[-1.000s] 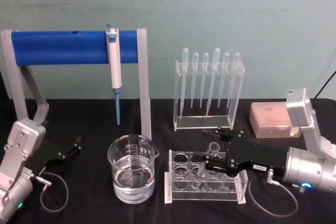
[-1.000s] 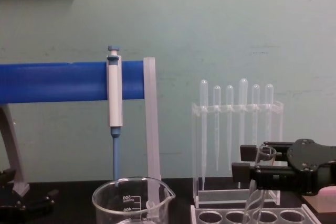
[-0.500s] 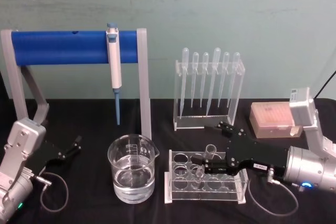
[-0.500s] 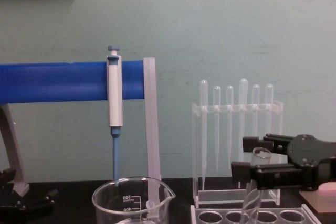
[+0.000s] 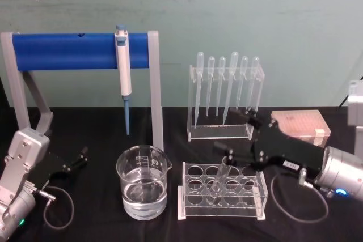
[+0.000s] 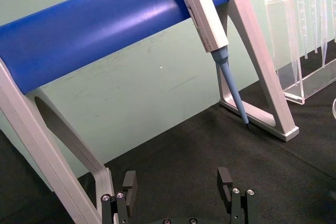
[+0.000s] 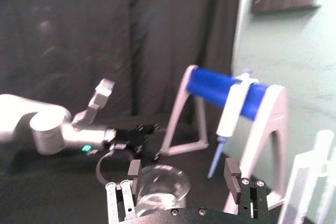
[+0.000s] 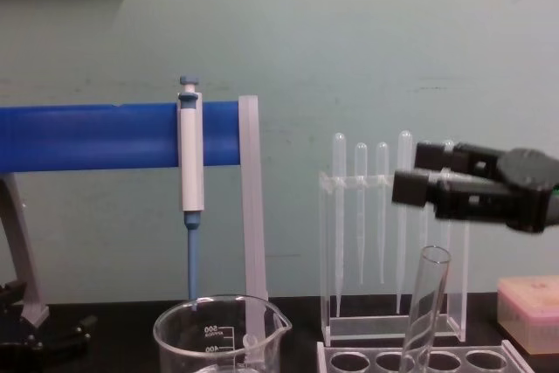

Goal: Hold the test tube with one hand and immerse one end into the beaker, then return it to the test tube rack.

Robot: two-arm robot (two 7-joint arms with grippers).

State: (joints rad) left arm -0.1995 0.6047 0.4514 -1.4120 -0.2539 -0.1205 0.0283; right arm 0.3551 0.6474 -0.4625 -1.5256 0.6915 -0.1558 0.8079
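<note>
**A:** Where is the test tube sitting at this moment?

**B:** It is leaning in the clear tube rack, just right of the beaker on the black counter. Its rounded end is resting down in a well and its open rim is tilting up toward the right. In the chest view the rim is standing free, with nothing touching it.

**A:** And the right tool?

**B:** It is hovering above the tube's rim, apart from it. Its fingers are spread, and the right wrist view shows the gap between them holding nothing. I judge the tube is leaning because only the rack's holes are supporting it, not a grip.

**A:** Is the beaker ready?

**B:** It is standing upright with liquid in its lower part, its mouth open upward, so a tube could be going straight down into it. It is placed close to the rack, which is keeping any carry short.

**A:** What is the left tool doing?

**B:** It is parked low at the near left, fingers spread, facing the blue stand where the pipettor is hanging. The pipettes are standing in their own rack behind, well clear of the path.

**A:** How far along is the job?

**B:** With the tube racked and the tool empty, I cannot tell whether the dip is done or pending.
</note>
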